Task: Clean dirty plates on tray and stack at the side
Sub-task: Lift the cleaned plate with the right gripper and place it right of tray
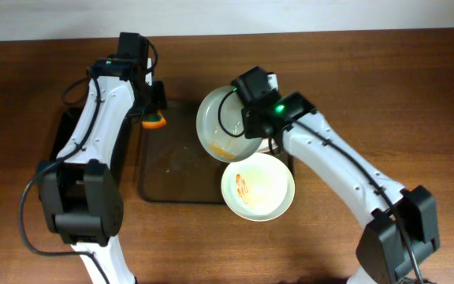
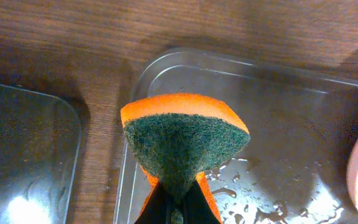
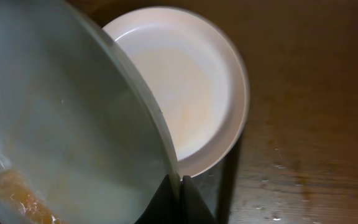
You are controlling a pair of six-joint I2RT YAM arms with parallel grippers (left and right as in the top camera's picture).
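Note:
My right gripper (image 1: 245,118) is shut on the rim of a white plate (image 1: 223,122) and holds it tilted above the smoky tray (image 1: 176,170). Orange sauce sits at its low edge. In the right wrist view the jaws (image 3: 179,194) pinch this plate (image 3: 67,124). A second plate (image 1: 257,186) with red smears lies over the tray's front right corner, and a plate (image 3: 191,81) shows below the held one. This third plate is partly in view. My left gripper (image 1: 154,117) is shut on an orange-and-green sponge (image 2: 182,140) over the tray's back left corner (image 2: 166,65).
A glossy black tray (image 1: 68,126) lies left of the smoky tray, under the left arm, and shows in the left wrist view (image 2: 23,143). Water drops and crumbs lie on the smoky tray floor (image 2: 272,186). Bare wooden table (image 1: 385,95) spreads to the right.

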